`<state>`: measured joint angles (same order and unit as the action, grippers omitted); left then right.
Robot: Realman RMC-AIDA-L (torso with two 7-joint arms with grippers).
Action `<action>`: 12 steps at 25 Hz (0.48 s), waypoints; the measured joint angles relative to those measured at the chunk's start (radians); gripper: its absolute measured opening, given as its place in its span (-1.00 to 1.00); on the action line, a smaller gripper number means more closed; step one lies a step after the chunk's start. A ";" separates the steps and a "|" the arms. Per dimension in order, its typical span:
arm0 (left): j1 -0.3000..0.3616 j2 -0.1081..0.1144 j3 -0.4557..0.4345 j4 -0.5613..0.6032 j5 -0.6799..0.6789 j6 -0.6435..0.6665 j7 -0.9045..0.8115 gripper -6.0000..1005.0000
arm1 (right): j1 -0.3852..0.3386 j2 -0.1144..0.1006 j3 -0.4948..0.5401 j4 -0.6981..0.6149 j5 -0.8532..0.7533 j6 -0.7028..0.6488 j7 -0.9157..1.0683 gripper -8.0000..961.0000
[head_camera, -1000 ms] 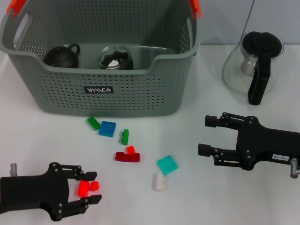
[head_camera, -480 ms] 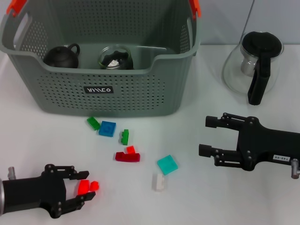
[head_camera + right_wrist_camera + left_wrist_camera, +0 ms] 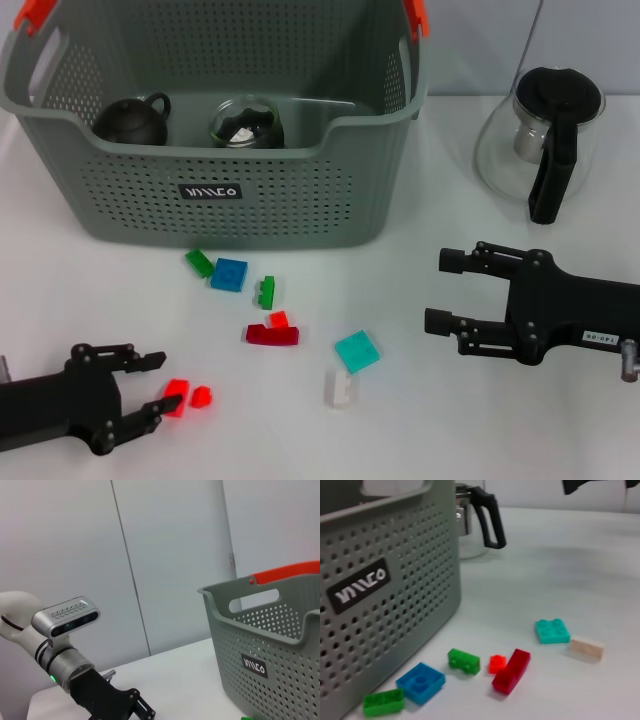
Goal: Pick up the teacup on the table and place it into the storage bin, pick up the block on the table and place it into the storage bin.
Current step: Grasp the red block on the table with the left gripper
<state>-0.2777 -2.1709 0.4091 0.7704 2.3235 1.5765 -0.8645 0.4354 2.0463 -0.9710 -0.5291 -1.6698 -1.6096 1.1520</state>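
While your left gripper (image 3: 150, 382) sits low at about seven o'clock on the table (image 3: 430, 440), its fingers are spread apart and hold nothing; the two small red blocks (image 3: 188, 393) lie on the table right at its fingertips, the nearer one touching or almost touching the lower finger. Your right gripper (image 3: 440, 290) rests at about four o'clock, its fingers wide apart and empty, well away from the blocks. At twelve o'clock you have the storage bin (image 3: 300, 200), with a dark teapot (image 3: 132, 120) and a glass cup (image 3: 247, 124) inside it. Between the bin and your grippers the loose pieces are scattered: a green block (image 3: 199, 263) just beside a blue block (image 3: 229, 274), another small green block (image 3: 265, 291), a dark red block (image 3: 272, 334) touching a small red-orange block (image 3: 279, 319), a teal block (image 3: 357, 351) and a white block (image 3: 341, 388). At two o'clock stands a glass pitcher (image 3: 540, 140) with a black handle
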 joint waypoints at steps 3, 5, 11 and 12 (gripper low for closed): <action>0.000 0.002 -0.019 0.003 0.000 -0.010 0.000 -0.02 | 0.001 0.000 0.000 0.000 -0.002 0.001 0.000 0.71; 0.000 0.005 -0.043 0.008 0.000 -0.007 0.000 -0.02 | 0.001 0.000 0.000 0.000 -0.002 0.001 0.000 0.71; 0.000 0.006 -0.066 0.019 0.003 0.033 -0.001 -0.02 | -0.003 0.000 0.000 0.000 0.001 -0.002 0.000 0.71; 0.000 0.006 -0.067 0.019 0.004 0.039 -0.002 -0.02 | -0.003 -0.001 0.000 0.000 0.001 -0.003 0.000 0.71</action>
<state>-0.2773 -2.1647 0.3426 0.7889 2.3277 1.6153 -0.8661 0.4325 2.0455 -0.9710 -0.5292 -1.6687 -1.6124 1.1520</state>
